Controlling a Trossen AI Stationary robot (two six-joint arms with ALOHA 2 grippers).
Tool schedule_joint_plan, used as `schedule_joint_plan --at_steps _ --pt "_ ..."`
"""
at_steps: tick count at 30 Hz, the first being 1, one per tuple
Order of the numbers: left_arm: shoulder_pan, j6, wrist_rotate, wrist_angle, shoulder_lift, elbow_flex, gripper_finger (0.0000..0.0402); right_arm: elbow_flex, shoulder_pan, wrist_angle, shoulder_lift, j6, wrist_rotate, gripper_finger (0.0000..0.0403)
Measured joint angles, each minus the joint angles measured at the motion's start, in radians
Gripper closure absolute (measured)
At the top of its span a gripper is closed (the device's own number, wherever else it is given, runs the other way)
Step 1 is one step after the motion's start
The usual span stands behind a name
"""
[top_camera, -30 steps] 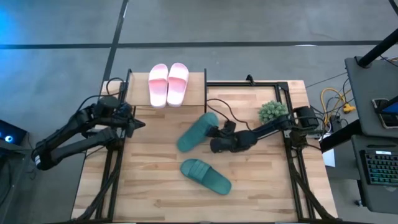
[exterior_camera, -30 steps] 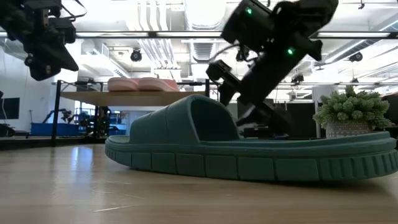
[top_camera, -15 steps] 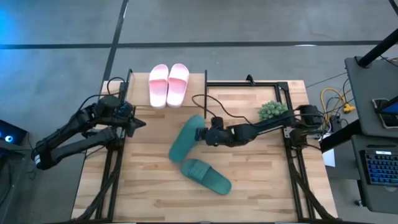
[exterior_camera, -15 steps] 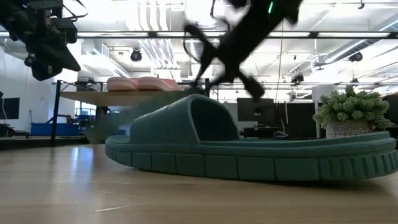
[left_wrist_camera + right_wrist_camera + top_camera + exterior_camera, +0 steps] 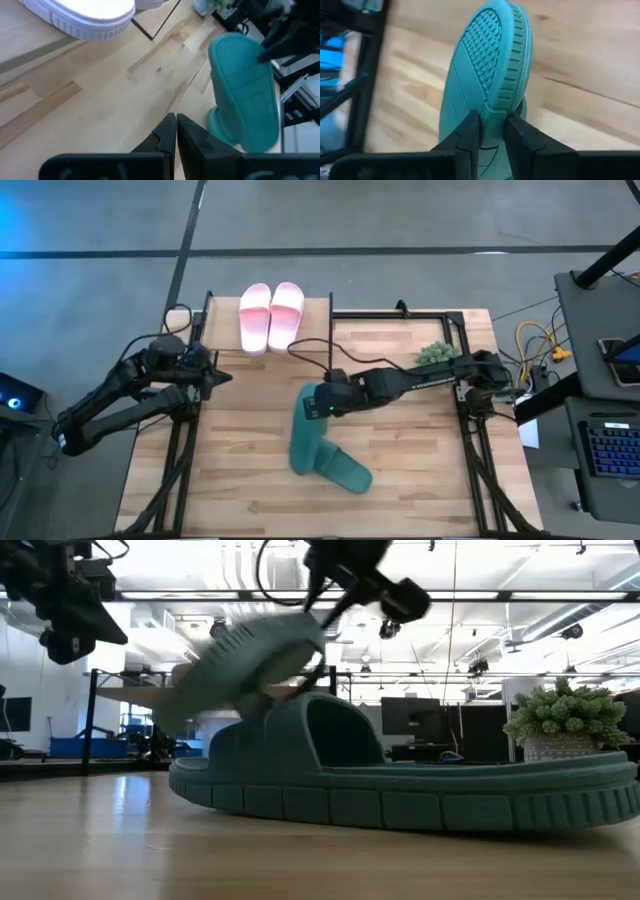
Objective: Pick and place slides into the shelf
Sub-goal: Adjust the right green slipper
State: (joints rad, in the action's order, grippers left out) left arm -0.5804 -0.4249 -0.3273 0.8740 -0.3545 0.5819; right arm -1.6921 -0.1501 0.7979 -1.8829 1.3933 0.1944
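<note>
A robotics lab in an open office hall is showing here. Beyond the wooden table (image 5: 400, 480), exposed ducts and strip lights are running across the ceiling (image 5: 300, 580), and a dark monitor (image 5: 405, 725) is standing behind it. Beside the table, a desk with a keyboard (image 5: 610, 450) is sitting on grey concrete floor (image 5: 100, 280), with cables (image 5: 535, 335) trailing.

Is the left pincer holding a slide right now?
No, the left pincer is shut on nothing above bare table; the right pincer grips the green slide.
</note>
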Motion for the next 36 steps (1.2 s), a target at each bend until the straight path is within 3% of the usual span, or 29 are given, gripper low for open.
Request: schedule_joint_plan --at_steps 6,13,18,20,23,27,31,32,36 --pt "0.001 -0.04 -0.091 0.001 0.045 0.0 0.0402 -0.113 0.021 0.013 -0.12 -0.032 -0.032 0.0341" --pt "0.003 -0.073 -0.128 0.012 0.099 0.0 0.0402 -0.281 0.038 0.079 -0.284 -0.094 -0.09 0.034" --pt "0.005 -0.009 -0.063 -0.023 0.118 -0.001 0.0402 -0.402 0.043 0.092 -0.359 -0.139 -0.096 0.034" --pt "0.005 -0.011 -0.025 -0.161 0.086 0.006 0.0402 -0.435 0.05 0.106 -0.373 -0.146 -0.093 0.034" --pt "0.005 -0.058 -0.059 -0.387 -0.009 0.009 0.0402 -0.468 0.064 0.145 -0.377 -0.164 -0.095 0.034" --pt "0.004 -0.037 -0.067 -0.477 -0.196 0.006 0.0402 -0.491 0.08 0.173 -0.373 -0.18 -0.088 0.034" --pt "0.023 0.032 -0.28 -0.624 -0.366 0.0 0.0402 -0.514 0.086 0.208 -0.369 -0.194 -0.076 0.034" --pt "0.043 0.035 -0.312 -0.672 -0.391 0.0 0.0402 -0.519 0.085 0.216 -0.368 -0.195 -0.071 0.034" --pt "0.166 0.04 -0.265 -0.804 -0.389 0.013 0.0402 -0.531 0.085 0.27 -0.366 -0.194 -0.053 0.0339"
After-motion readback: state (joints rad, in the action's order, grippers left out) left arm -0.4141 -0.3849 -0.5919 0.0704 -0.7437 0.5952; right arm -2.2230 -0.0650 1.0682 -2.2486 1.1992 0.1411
